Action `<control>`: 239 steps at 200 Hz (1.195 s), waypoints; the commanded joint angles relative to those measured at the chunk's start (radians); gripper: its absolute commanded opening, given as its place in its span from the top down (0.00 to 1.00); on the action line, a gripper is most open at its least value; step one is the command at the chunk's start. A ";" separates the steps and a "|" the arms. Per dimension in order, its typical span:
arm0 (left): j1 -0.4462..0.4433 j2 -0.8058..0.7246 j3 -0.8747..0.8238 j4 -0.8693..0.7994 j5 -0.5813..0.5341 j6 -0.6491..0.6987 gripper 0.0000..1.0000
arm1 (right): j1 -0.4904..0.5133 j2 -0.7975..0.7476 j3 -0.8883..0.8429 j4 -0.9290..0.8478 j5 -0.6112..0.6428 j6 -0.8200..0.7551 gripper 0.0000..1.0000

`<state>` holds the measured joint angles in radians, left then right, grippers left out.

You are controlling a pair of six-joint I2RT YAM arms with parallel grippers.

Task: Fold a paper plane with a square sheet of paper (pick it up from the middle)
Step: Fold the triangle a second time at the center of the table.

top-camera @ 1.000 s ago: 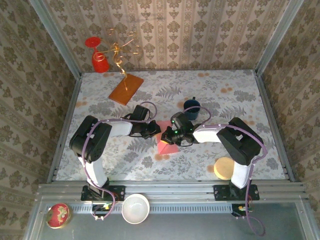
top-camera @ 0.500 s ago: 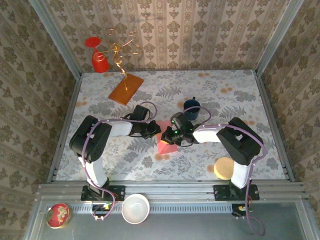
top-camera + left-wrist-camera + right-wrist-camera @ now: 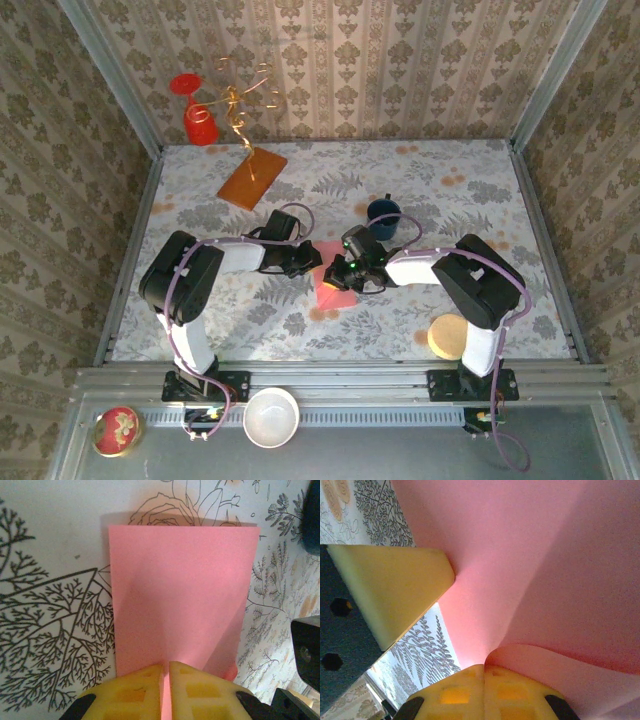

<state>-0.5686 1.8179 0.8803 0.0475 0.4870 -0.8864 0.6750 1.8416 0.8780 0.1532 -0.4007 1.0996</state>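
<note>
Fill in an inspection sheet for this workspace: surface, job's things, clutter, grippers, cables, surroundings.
Surface: floral-print table.
Job's things: pink sheet of paper, creased, mid-table.
Clutter: orange board, dark blue cup, wooden disc on the table; white bowl on the front ledge.
Grippers: left gripper and right gripper each shut on the sheet's edge.
Cables: purple cables follow both arms.
Surroundings: patterned walls on three sides.

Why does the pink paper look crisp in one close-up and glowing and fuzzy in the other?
Left wrist view: the thin pink-red sheet of paper shows evenly lit and fairly sharp, a faint shadow along its far edge. Right wrist view: the lens is so close that the sheet blurs, bright near the yellow fingertips, dimmer at right.
</note>
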 commanded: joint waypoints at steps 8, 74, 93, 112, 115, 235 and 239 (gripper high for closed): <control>-0.002 0.038 -0.014 -0.047 -0.024 0.006 0.87 | 0.004 0.022 0.027 -0.014 -0.014 -0.016 1.00; -0.004 0.038 -0.015 -0.046 -0.024 0.004 0.87 | 0.005 0.038 0.035 -0.030 -0.019 -0.018 1.00; -0.004 0.038 -0.015 -0.046 -0.026 0.004 0.87 | 0.005 0.036 0.034 -0.043 -0.013 -0.018 1.00; -0.004 0.035 -0.017 -0.045 -0.025 0.004 0.87 | 0.003 0.039 0.036 -0.050 -0.012 -0.020 1.00; -0.004 0.035 -0.017 -0.044 -0.025 0.004 0.87 | 0.004 0.040 0.036 -0.050 -0.013 -0.019 1.00; 0.137 -0.242 -0.013 -0.191 -0.100 0.044 0.75 | 0.003 0.046 0.050 -0.082 -0.019 -0.008 0.69; 0.138 -0.249 -0.017 -0.196 -0.101 0.046 0.74 | 0.003 0.046 0.050 -0.082 -0.018 -0.009 0.69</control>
<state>-0.4507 1.6188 0.8818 -0.0822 0.4179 -0.8726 0.6750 1.8656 0.9234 0.1242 -0.4271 1.0962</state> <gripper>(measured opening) 0.249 0.302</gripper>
